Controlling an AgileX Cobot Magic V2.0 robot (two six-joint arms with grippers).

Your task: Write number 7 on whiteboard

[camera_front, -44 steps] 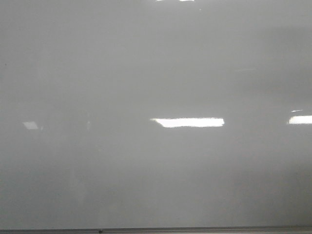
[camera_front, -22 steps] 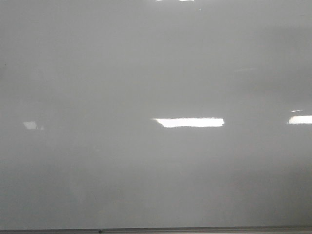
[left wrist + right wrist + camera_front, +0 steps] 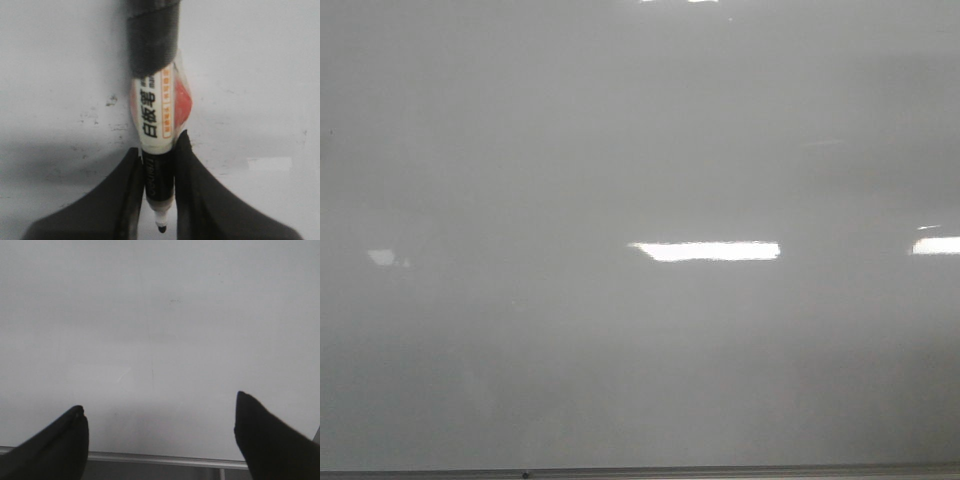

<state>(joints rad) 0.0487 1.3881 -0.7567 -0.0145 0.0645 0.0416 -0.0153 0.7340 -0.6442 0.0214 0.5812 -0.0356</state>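
The whiteboard (image 3: 620,150) fills the front view, glossy grey-white and bare, with bright light reflections. No number 7 shows on it in any view. Neither gripper shows in the front view. In the left wrist view my left gripper (image 3: 159,160) is shut on a marker (image 3: 157,125) with a white, orange and black label; its uncapped black tip points down between the fingers, close over the board (image 3: 260,75). In the right wrist view my right gripper (image 3: 160,412) is open and empty, its fingers (image 3: 260,435) wide apart above the board (image 3: 160,315).
A thin metal edge strip (image 3: 720,470) runs along the board's bottom; it also shows in the right wrist view (image 3: 160,459). Faint grey smudges (image 3: 111,101) mark the board beside the marker. A faint thin vertical line (image 3: 151,375) crosses the board.
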